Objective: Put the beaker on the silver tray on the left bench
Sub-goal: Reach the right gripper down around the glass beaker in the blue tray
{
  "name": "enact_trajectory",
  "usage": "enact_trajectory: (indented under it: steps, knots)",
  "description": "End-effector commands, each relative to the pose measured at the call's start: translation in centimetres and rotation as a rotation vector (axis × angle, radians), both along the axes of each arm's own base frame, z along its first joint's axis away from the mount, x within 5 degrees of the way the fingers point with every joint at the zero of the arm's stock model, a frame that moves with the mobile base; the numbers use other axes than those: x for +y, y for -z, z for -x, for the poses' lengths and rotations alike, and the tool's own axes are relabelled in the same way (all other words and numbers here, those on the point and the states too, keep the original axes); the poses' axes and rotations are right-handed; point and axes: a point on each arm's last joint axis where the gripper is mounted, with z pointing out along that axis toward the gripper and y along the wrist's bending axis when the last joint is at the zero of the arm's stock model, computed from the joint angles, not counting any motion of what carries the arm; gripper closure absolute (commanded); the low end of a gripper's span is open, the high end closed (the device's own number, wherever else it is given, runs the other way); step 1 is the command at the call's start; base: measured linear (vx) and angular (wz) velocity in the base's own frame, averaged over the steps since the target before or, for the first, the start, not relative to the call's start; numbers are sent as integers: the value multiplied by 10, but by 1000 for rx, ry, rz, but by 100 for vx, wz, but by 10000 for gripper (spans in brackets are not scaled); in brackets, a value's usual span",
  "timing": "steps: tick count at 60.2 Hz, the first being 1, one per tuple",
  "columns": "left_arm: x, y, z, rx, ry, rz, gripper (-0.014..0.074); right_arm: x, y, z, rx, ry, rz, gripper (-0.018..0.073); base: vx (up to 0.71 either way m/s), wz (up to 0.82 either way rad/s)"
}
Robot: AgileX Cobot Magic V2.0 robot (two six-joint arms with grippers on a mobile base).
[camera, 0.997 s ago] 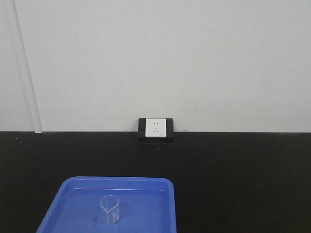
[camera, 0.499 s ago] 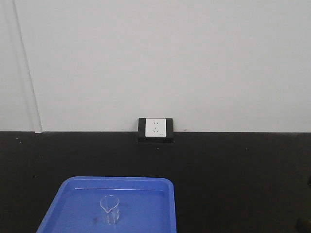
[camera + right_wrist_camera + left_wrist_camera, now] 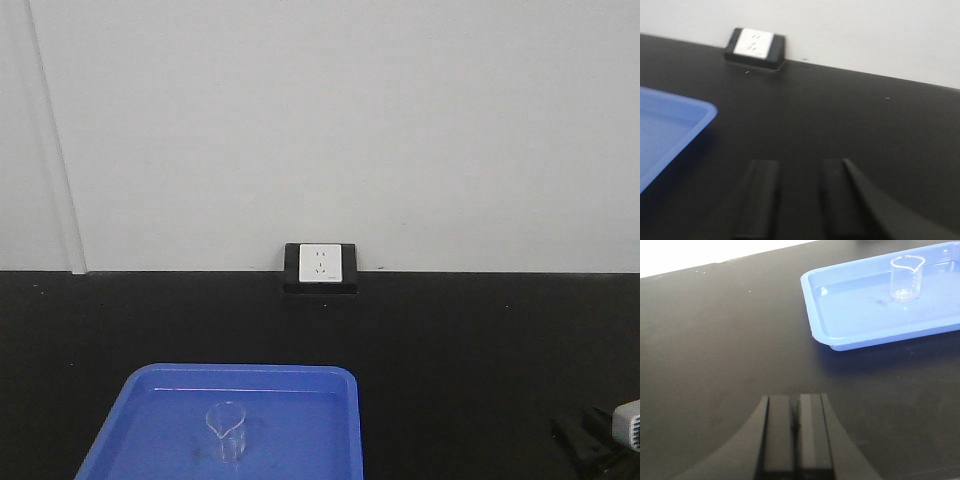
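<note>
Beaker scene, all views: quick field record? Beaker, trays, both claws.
beaker: upright, looks empty, standing in the blue tray
blue tray: on the black countertop
silver tray: not in view
left claw: shut, holding nothing, over bare countertop, apart from the blue tray
right claw: open, empty, over bare countertop, blue tray's corner off to its left
wall socket: at the countertop's back edge

A clear beaker (image 3: 227, 431) stands upright in a blue tray (image 3: 320, 425) at the bottom left, and nothing is in it. The tray sits on a black bench (image 3: 480, 330). A white socket (image 3: 320, 264) sits where the bench meets the white wall (image 3: 330, 120). A bit of robot arm (image 3: 624, 424) shows in the bottom right corner, well apart from the tray.
</note>
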Motion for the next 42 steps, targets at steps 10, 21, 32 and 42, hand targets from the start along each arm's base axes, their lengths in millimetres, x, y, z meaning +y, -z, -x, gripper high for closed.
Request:
enact_trajectory:
  steps: [10, 21, 32, 42]
  knots:
    - [-1, -1, -2, -69, 15, 12, 595, 29, -5, -13, -80, -239, -195, -126, 0, 0]
    - [-1, -1, -2, -69, 15, 12, 595, 82, 13, -31, 45, -423, -244, -117, 0, 0]
    - [-1, -1, -2, -69, 15, 12, 595, 152, 22, -65, 79, -537, -299, -48, 0, 0]
    - [-1, -1, -2, -69, 15, 12, 595, 207, 43, -96, 97, -612, -268, -26, 0, 0]
